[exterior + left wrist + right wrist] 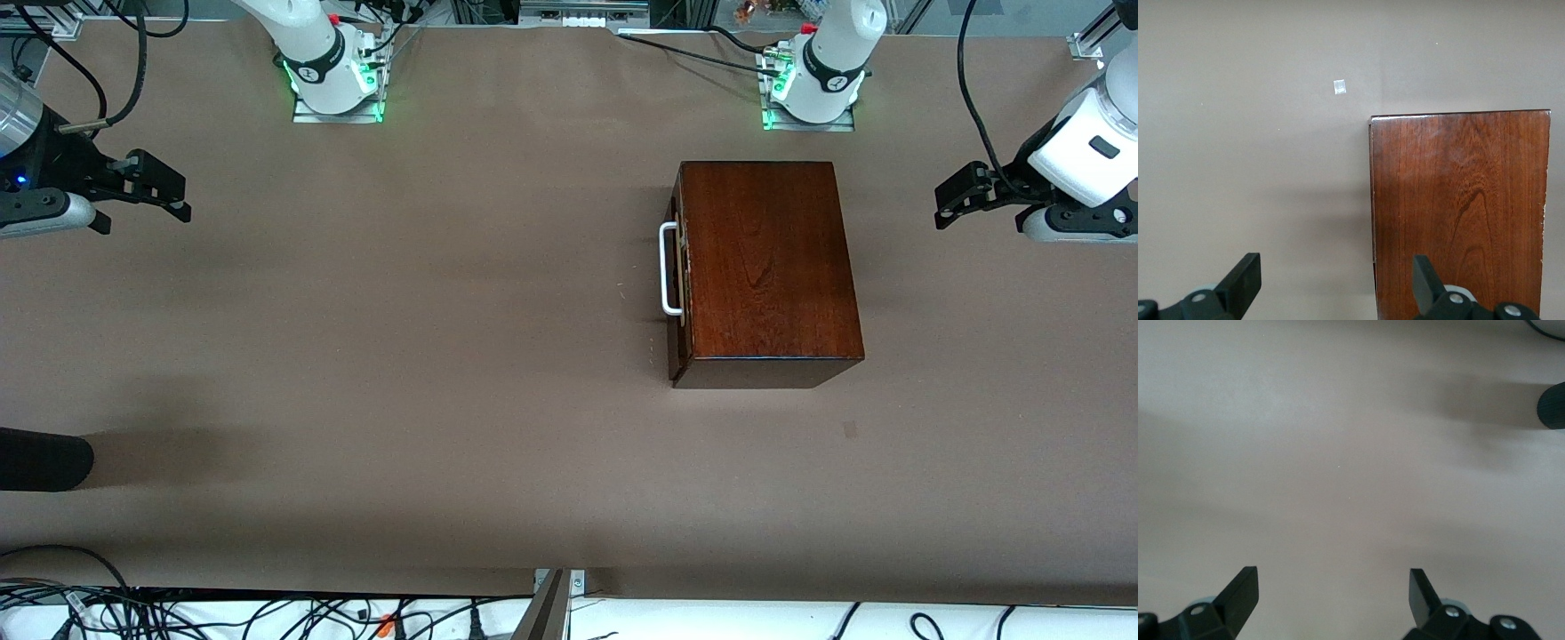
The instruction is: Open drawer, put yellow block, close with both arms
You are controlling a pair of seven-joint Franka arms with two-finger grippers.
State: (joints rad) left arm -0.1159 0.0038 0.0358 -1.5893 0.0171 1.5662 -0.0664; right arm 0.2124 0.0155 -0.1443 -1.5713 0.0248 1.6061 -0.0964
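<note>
Drawer (pixel 677 267) is shut in its box (pixel 769 258), toward our left arm's end of the table. L gripper (pixel 949 197) & R gripper (pixel 169 191) hang wide open w/ nothing held.

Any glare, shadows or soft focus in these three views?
Front view: sharp, even light; soft shadow beside the glossy mahogany-coloured rectangular box, a faint sheen along its near top edge; green glow at both arm bases. Left wrist view: box grain crisp, the open left gripper fingers dark. Right wrist view: bare brown table slightly washed out, broad soft shadows; right gripper open.
</note>
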